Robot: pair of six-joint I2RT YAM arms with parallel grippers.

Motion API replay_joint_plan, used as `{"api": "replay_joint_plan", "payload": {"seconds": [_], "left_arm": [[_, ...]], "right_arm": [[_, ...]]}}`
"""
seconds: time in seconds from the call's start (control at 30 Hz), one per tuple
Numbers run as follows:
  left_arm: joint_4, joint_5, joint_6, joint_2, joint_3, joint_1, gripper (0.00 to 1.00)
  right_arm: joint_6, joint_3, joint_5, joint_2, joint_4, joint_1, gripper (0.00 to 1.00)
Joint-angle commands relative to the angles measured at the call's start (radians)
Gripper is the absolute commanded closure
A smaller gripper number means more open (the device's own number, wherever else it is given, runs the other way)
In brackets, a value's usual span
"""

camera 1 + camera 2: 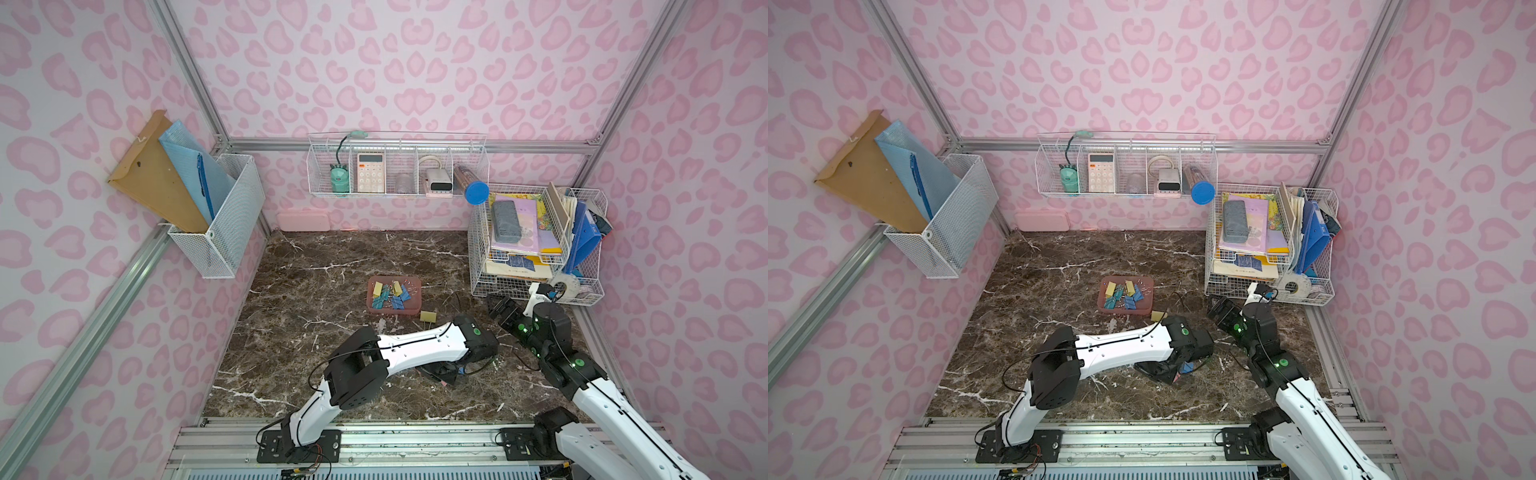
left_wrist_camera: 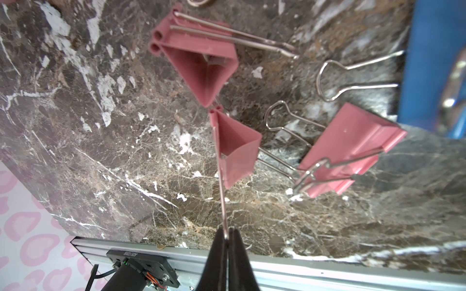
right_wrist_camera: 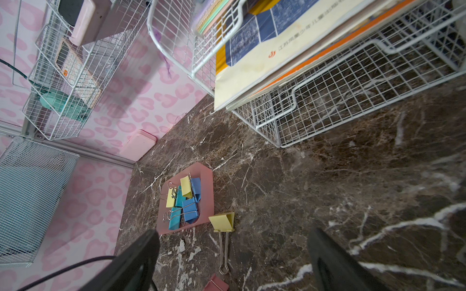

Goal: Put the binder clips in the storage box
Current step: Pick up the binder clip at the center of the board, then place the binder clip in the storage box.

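Bright, even light in both top views, faint shadows on the counter (image 1: 332, 257), edges bowed, left wrist view blurred at its border, right wrist view dimmer, right gripper (image 3: 234, 238) out of focus.

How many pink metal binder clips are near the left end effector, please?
3: one clip held by its handle in the left end effector; a second clip beyond it; a third clip beside it. More may be hidden.

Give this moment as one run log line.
left gripper: shut on pink clip by handle | right gripper: open, empty | yellow clip: beside storage box
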Motion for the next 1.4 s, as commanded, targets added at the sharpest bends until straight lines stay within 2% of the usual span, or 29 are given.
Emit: {"api": "replay_joint_plan", "payload": {"seconds": [0.0, 0.17, 0.43, 0.57, 0.67, 0.83, 1.0, 1.1, 1.37], "left_arm": [[-0.023, -0.039, -0.029, -0.042, -0.002, 0.006, 1.00], [-0.064, -0.069, -0.033, -0.095, 0.012, 0.024, 1.00], [-0.211, -0.156, -0.013, -0.144, 0.113, 0.061, 1.00], [-0.231, -0.227, 0.042, -0.181, 0.151, 0.145, 1.00], [-0.209, -0.235, 0.104, -0.189, 0.177, 0.247, 1.00], [-0.125, -0.189, 0.225, -0.165, 0.195, 0.427, 1.00], [-0.106, -0.119, 0.316, -0.058, 0.271, 0.557, 1.00], [-0.055, -0.031, 0.343, -0.017, 0.271, 0.611, 1.00], [0.004, 0.021, 0.382, 0.050, 0.281, 0.676, 1.00]], "right_arm": [[0.010, 0.003, -0.009, 0.005, 0.019, 0.001, 0.05], [0.014, -0.001, -0.016, 0.015, 0.029, 0.001, 0.05], [0.016, -0.001, -0.015, 0.015, 0.033, 0.001, 0.05], [0.022, -0.003, -0.017, 0.016, 0.038, 0.001, 0.05], [0.025, -0.004, -0.020, 0.013, 0.038, 0.000, 0.05], [0.025, -0.002, -0.018, 0.001, 0.027, 0.001, 0.05], [0.032, -0.002, -0.025, 0.000, 0.031, 0.002, 0.05], [0.032, 0.004, -0.028, 0.005, 0.032, 0.001, 0.05], [0.034, 0.000, -0.028, 0.001, 0.024, 0.000, 0.05]]}}
